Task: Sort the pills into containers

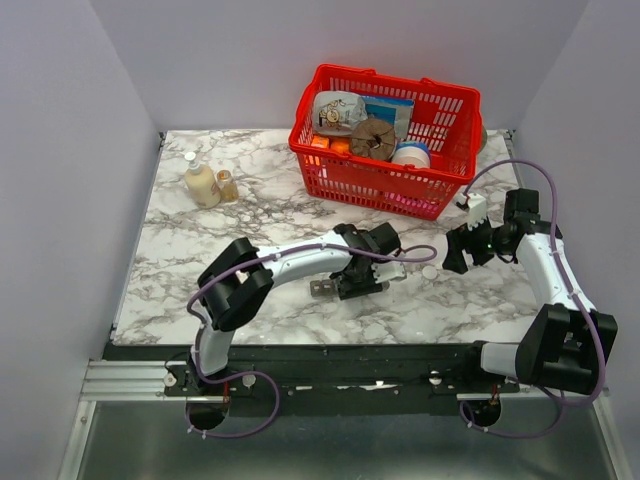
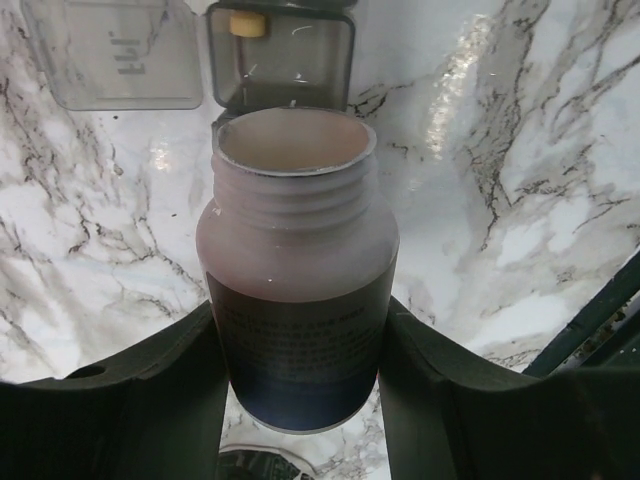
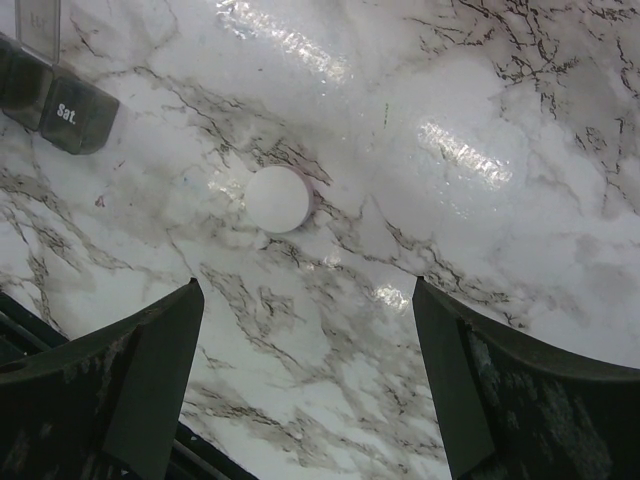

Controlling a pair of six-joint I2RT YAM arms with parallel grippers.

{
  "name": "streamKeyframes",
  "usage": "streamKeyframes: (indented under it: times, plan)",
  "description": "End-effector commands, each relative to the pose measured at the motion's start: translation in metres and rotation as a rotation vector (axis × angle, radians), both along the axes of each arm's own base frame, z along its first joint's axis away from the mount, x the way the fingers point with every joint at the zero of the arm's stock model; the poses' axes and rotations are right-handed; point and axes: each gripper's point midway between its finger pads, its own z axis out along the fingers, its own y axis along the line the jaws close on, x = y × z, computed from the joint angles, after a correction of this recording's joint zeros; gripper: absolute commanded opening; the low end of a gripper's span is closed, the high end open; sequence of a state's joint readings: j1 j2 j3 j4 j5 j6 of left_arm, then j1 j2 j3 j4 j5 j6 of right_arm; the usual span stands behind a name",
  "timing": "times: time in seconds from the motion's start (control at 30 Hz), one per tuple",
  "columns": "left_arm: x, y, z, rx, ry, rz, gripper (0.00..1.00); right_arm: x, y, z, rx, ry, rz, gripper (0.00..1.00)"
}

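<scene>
The left gripper (image 2: 300,345) is clamping its two fingers on the lower body of an uncapped pill bottle (image 2: 297,250), which is carrying a dark blue label whose small print is too fine to read. The bottle's open mouth is pointing at the pill organiser (image 2: 300,65), which is lying just beyond the rim on the marble table (image 2: 520,150). A dark grey compartment is standing open there, with a yellowish pill (image 2: 247,22) showing at its far edge. Beside it a clear lid (image 2: 110,55) is lying flipped back; its lettering reads "Fri" upside down.

The right gripper (image 3: 307,300) is hovering with its fingers wide apart and holding nothing. A round white cap (image 3: 277,198) is lying on the marble just ahead of it. Farther off, at the upper left of the right wrist view, the end of the organiser is showing a shut lid marked "Sat." (image 3: 70,112).

At the back of the table a red basket (image 1: 440,190) is sitting, close behind both grippers.
</scene>
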State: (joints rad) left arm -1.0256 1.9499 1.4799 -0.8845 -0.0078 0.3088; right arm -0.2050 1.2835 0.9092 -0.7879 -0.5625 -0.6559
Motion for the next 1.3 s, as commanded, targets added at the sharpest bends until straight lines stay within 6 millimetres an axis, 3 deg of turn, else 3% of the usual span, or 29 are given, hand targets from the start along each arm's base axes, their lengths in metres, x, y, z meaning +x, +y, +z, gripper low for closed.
streamKeyframes:
  times: [0.0, 1.27]
  plan:
    - [0.008, 0.014, 0.004, 0.116, -0.062, 0.039, 0.00, -0.002, 0.003, 0.007, 0.021, -0.015, 0.014, 0.94]
    - [0.019, 0.004, 0.010, 0.377, -0.287, -0.093, 0.00, -0.002, 0.003, 0.007, 0.019, -0.011, 0.014, 0.94]
